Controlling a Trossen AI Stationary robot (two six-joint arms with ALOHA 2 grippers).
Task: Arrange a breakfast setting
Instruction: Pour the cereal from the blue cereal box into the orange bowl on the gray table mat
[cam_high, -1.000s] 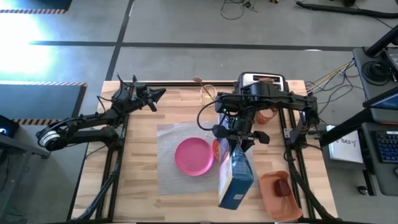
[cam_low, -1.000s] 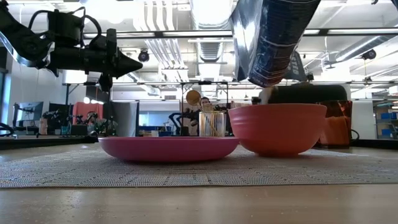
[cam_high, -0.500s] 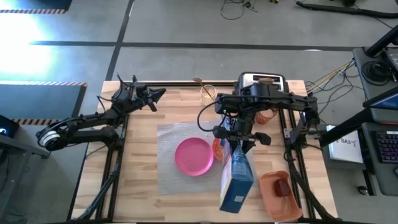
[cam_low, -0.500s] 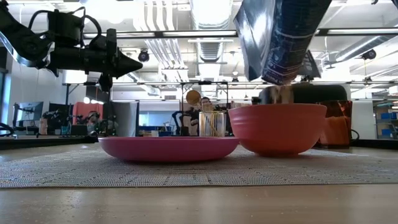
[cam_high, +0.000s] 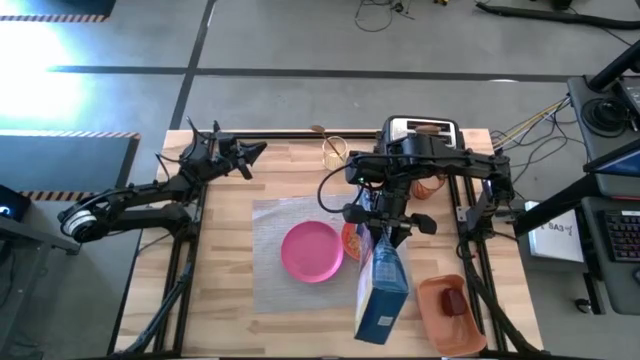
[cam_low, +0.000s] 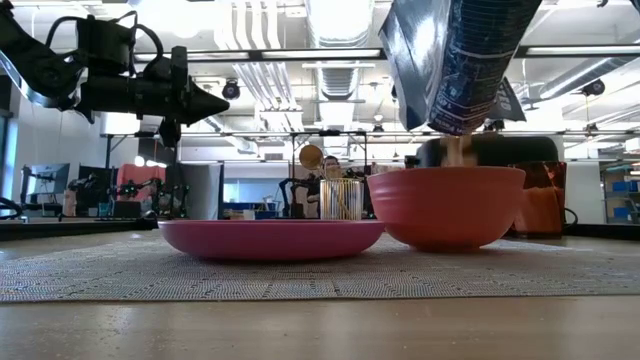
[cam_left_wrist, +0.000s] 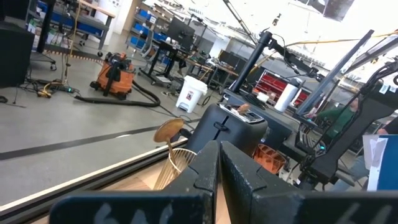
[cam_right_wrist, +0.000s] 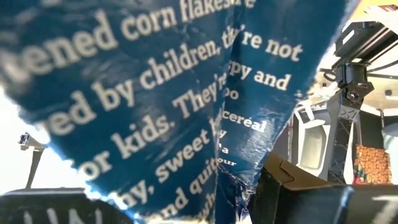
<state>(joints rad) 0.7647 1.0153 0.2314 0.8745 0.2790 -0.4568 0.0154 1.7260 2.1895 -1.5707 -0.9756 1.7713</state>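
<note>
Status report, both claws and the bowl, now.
Right claw shut on blue cereal box, tipped over orange bowl, cereal falling in. Left claw shut, idle at table's far left. Nothing in the way.

A robotics lab: exposed ceiling ducts (cam_low: 335, 30), an orange shop vacuum (cam_left_wrist: 113, 73) and workbenches beyond the wooden tabletop (cam_high: 235, 300).

The plate (cam_high: 311, 251) is set on the placemat (cam_high: 268, 290), with the bowl (cam_low: 446, 205) just to its right. A cereal box (cam_high: 381, 291) is tipped above the bowl. The toaster (cam_high: 424, 130) stands behind.
</note>
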